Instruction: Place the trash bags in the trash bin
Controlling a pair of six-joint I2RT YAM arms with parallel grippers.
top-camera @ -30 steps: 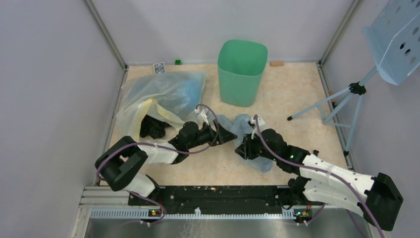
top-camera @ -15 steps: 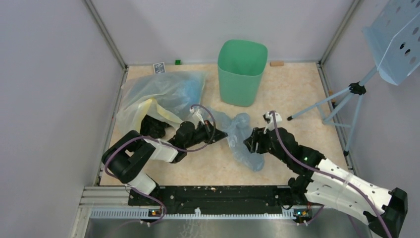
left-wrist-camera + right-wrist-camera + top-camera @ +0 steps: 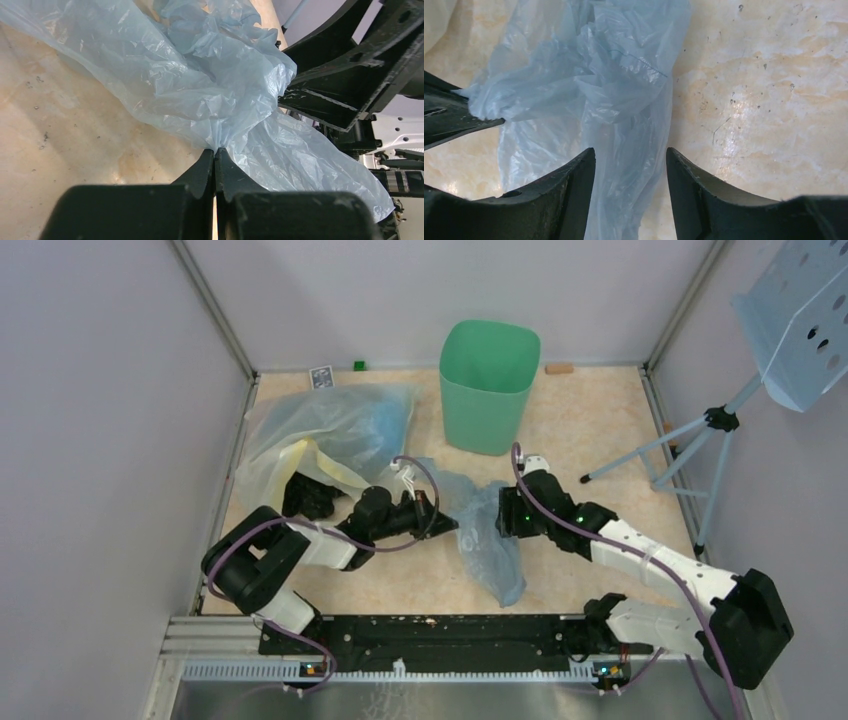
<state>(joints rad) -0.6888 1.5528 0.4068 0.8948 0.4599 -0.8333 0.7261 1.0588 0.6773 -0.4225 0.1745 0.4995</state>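
Observation:
The light-blue trash bag [image 3: 485, 535] lies crumpled on the floor in front of the mint-green trash bin [image 3: 488, 385]. My left gripper [image 3: 447, 523] is shut on a gathered fold at the bag's left side; in the left wrist view the closed tips [image 3: 215, 151] pinch the plastic [image 3: 200, 85]. My right gripper [image 3: 507, 517] is at the bag's right side. Its fingers stand open [image 3: 630, 150] over the bag [image 3: 599, 90], with plastic showing between them but not pinched. The bin stands upright behind both grippers.
A bigger clear bag with a yellow tint [image 3: 320, 435] lies at the left with dark things in it. A tripod [image 3: 700, 440] carrying a pale blue perforated panel [image 3: 800, 320] stands at the right. A playing card [image 3: 320, 375] and small blocks [image 3: 559, 368] lie by the back wall.
My left gripper closed on the bag's fold. My right gripper opened, let the bag go and moved back toward the bin. The bag now trails toward the front.

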